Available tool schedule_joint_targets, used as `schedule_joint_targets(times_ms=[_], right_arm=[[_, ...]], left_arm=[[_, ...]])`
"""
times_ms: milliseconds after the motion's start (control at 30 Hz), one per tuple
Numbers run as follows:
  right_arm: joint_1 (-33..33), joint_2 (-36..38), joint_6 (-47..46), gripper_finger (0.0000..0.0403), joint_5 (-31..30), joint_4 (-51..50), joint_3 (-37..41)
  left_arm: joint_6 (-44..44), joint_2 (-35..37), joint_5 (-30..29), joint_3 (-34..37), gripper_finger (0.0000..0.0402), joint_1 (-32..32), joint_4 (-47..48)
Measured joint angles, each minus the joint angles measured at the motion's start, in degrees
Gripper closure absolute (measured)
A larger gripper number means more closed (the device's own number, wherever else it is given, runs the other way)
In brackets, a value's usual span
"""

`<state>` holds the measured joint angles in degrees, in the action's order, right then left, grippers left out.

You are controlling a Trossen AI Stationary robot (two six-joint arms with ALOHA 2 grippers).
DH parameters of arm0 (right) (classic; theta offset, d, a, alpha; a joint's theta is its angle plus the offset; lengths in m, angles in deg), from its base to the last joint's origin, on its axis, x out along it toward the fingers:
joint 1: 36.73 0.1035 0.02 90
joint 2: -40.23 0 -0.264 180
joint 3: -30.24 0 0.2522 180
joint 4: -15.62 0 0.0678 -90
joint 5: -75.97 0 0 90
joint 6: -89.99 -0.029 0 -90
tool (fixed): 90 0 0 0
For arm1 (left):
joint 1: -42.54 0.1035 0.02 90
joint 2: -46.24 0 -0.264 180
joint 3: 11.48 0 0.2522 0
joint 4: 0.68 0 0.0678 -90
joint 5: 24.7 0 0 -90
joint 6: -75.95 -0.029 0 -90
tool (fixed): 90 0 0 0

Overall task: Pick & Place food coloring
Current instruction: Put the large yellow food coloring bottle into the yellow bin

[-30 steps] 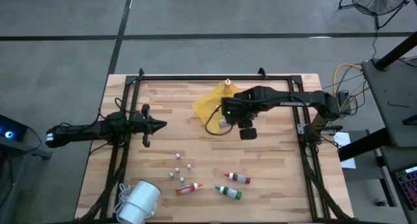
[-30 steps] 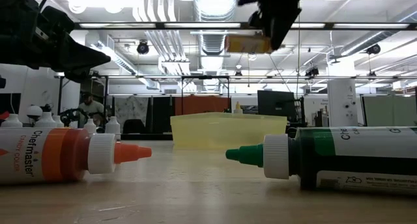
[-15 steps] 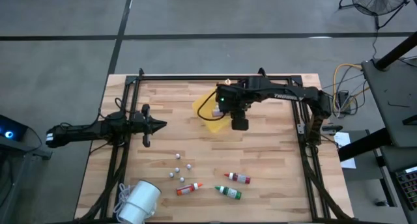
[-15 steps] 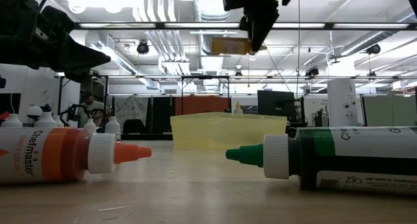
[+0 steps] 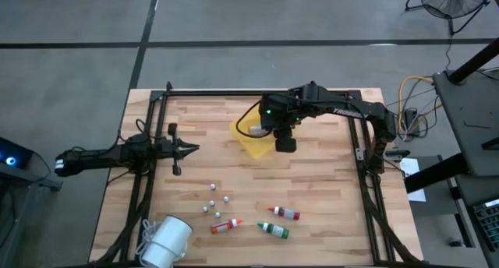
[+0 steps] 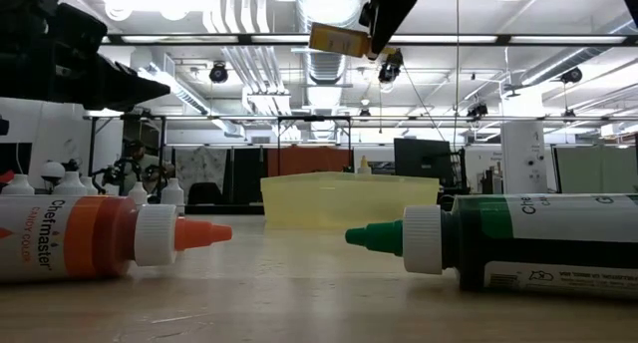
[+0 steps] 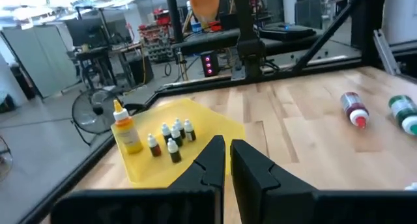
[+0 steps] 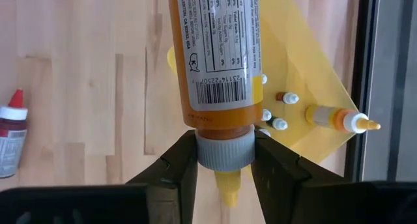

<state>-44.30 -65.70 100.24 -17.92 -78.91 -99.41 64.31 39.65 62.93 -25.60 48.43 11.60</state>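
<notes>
The right gripper (image 8: 225,160) is up above the yellow tray (image 5: 251,139), its two fingers clamped on the grey cap of a yellow bottle (image 8: 215,51) — the bottle is clear of the table and its label shows a barcode. Inside the tray there is already an orange-yellow bottle (image 7: 127,129) standing upright, with several tiny dark bottles (image 7: 171,138) clustered just beside it. On the near side of the table from the tray lie three more: a red-capped bottle (image 5: 285,213), a green-capped bottle (image 5: 274,230) close to it, and an orange-capped bottle (image 5: 224,226) nearer the small white-capped bottles (image 5: 212,199). A white roll (image 5: 165,243) sits at the table's near-left corner. The left gripper (image 5: 187,149) waits well to the left of the tray — fingers pressed together, holding nothing.
</notes>
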Motion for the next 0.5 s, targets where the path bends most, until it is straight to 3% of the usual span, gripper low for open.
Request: schedule_joint_targets(times_ms=[267,500], right_arm=[[0.02,-0.02,-3.3,0.0295,0.01,-1.12,-0.11],[0.02,-0.02,-6.38,0.0295,0.01,-1.85,-0.11]], left_arm=[[5.73,0.0,-0.2,0.0,0.0402,0.0,-0.19],[31.27,0.02,1.59,0.0,0.0402,-0.02,-1.96]])
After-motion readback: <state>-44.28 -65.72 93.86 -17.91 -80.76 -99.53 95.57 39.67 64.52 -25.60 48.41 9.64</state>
